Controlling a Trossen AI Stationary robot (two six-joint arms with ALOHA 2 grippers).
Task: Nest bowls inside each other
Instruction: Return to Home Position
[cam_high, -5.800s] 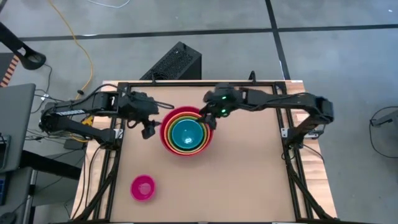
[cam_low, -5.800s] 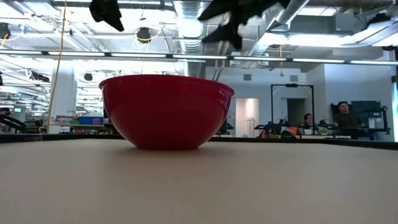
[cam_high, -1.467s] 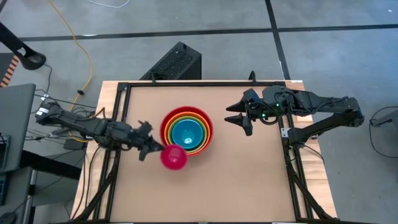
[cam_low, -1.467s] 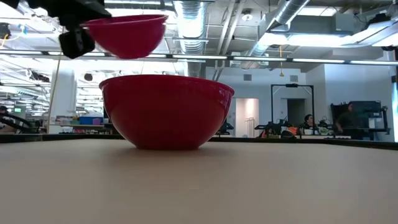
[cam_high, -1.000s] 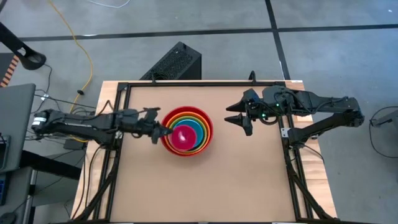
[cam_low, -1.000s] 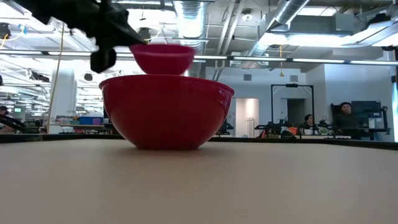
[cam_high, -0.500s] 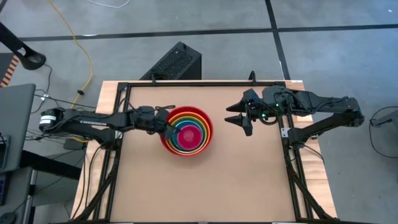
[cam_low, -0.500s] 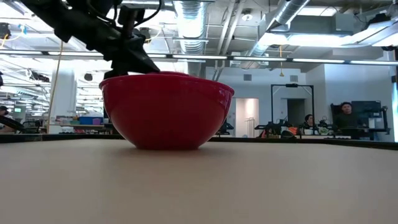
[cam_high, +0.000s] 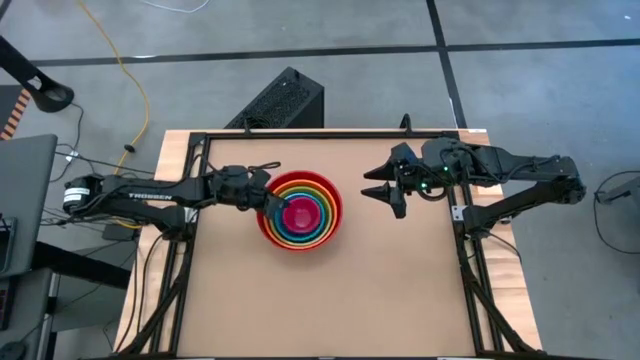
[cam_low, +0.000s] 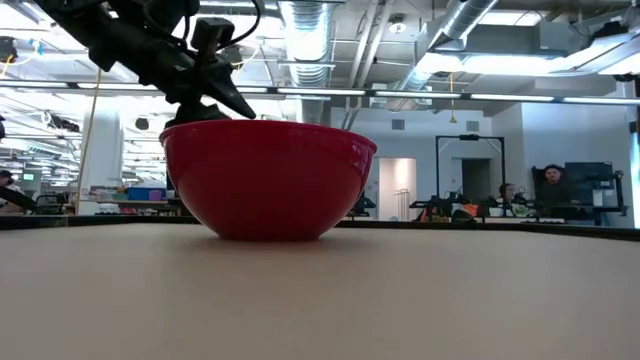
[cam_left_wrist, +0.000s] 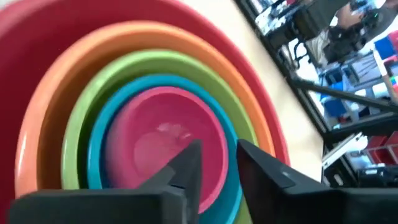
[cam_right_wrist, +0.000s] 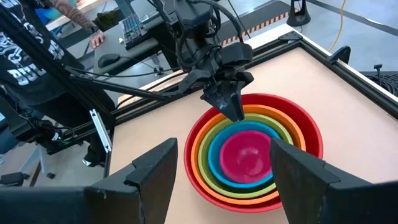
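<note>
A stack of nested bowls stands on the table's middle: red outermost (cam_high: 331, 195), then orange, green and teal, with the small pink bowl (cam_high: 301, 214) sitting in the teal one (cam_left_wrist: 99, 149). My left gripper (cam_high: 272, 204) reaches over the stack's left rim, slanting down. It is open, with one finger (cam_left_wrist: 186, 168) inside the pink bowl and the other (cam_left_wrist: 258, 169) outside its rim. My right gripper (cam_high: 372, 190) waits open above the table, right of the stack. In the low view the red bowl's wall (cam_low: 268, 180) hides the inner bowls.
Bare brown table (cam_high: 330, 300) lies on the near side of the stack and to its right. Black frame rails (cam_high: 470, 270) run along the table's edges. A black box (cam_high: 282, 100) stands on the floor past the far edge. People sit in the room behind (cam_low: 555, 185).
My left gripper has carried the pink bowl up from the table at the near left of the stack and down into the stack's middle. The pink bowl has sunk below the red bowl's rim and now sits inside the teal bowl.
</note>
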